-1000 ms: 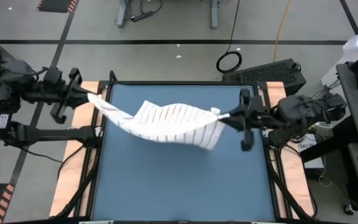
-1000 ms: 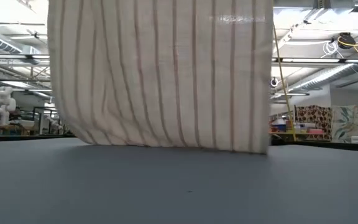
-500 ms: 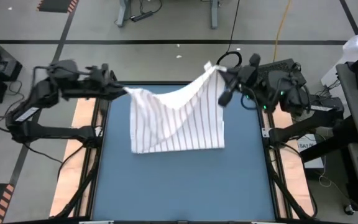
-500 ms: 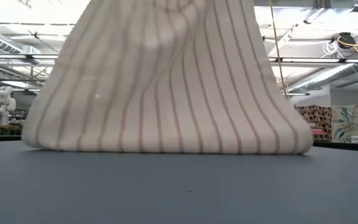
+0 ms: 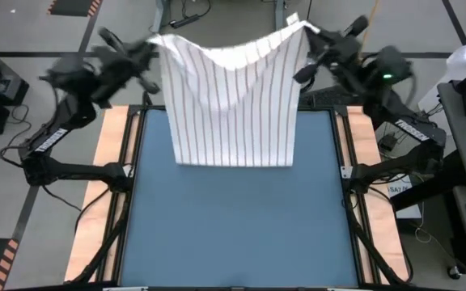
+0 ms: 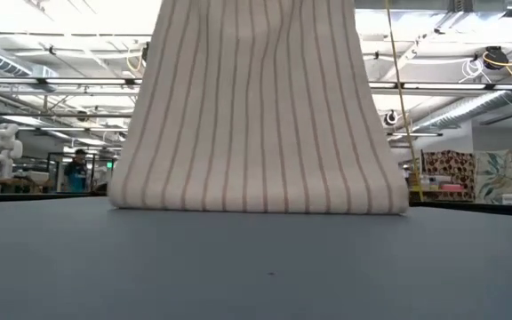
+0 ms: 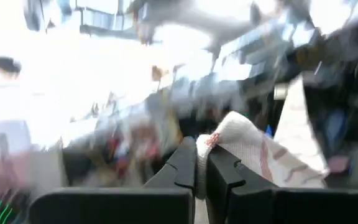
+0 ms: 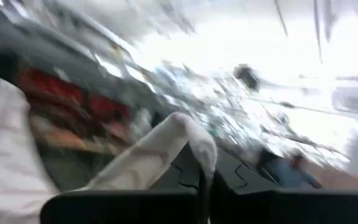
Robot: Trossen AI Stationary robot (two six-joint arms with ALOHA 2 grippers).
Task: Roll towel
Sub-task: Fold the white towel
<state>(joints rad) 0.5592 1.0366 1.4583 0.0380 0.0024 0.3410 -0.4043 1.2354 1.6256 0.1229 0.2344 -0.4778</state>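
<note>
High view: both arms hold the towel (image 5: 233, 101) stretched above the far edge of the blue table (image 5: 241, 234), its lower hem resting on the tabletop. The left gripper (image 5: 154, 42) and right gripper (image 5: 304, 31) are each clamped tight on an upper corner, apparently to spread the cloth flat before rolling.

Towel (image 5: 233, 101) now raised, stretched flat

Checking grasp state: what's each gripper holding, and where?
Both hold the towel: left gripper on one top corner, right gripper on the other.
</note>
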